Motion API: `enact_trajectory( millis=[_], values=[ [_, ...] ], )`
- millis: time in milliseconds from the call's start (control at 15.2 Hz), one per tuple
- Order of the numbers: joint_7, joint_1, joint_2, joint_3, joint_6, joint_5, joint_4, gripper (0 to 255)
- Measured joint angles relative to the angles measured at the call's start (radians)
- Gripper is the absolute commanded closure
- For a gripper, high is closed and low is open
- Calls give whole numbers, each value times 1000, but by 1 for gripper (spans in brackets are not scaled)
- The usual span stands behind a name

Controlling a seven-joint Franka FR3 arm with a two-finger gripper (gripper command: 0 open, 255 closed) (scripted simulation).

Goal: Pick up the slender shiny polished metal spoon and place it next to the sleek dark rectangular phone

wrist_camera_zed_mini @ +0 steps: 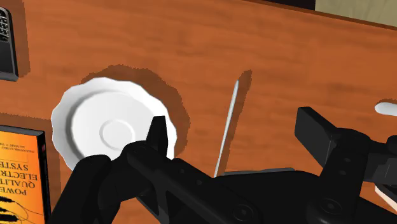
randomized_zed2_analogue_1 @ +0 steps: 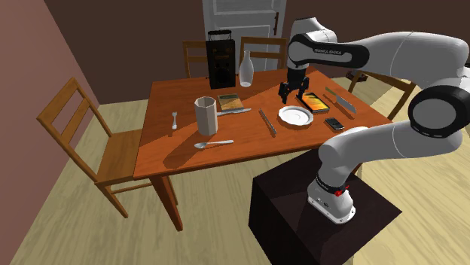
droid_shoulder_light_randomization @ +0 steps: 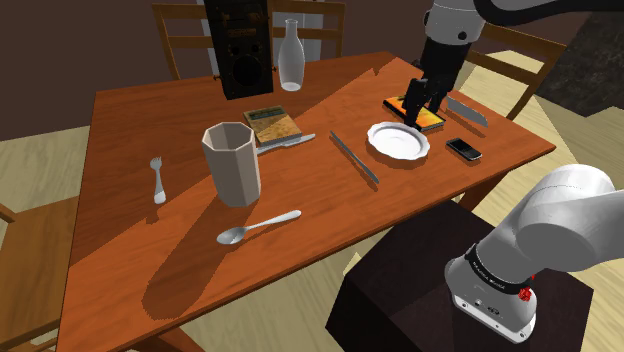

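spoon point(droid_shoulder_light_randomization: 258, 227): lying flat near the table point(droid_shoulder_light_randomization: 130, 120) front edge in the shoulder view, just in front of the big faceted cup point(droid_shoulder_light_randomization: 232, 163). Well apart from the gripper, not picked up yet.
phone point(droid_shoulder_light_randomization: 463, 149): dark slab, flat on the corner nearest the stand, just beside the white plate point(droid_shoulder_light_randomization: 398, 140). Bare wood next to it, so plenty of room for a spoon.
gripper point(droid_shoulder_light_randomization: 416, 108): hanging above the orange book point(droid_shoulder_light_randomization: 432, 122) and the plate, pointing down.
jaws: apart, clamped on nothing. Plate, orange book and a long knife point(wrist_camera_zed_mini: 228, 127) underneath in the wrist view.
why there: probably only a start pose, wrong end of the table for the grab.
next, guessing: swing over past knife and cup, then a low pinch across that thin flat handle.
risk: clipping the cup, so close behind the spoon.
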Motion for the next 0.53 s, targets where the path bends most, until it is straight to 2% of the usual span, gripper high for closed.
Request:
enact_trajectory(
  millis=[198, 528],
  values=[
    [32, 8, 3, 25, 22, 17, -13, 0],
    [172, 43, 55, 138, 108, 84, -20, 0]
  ],
)
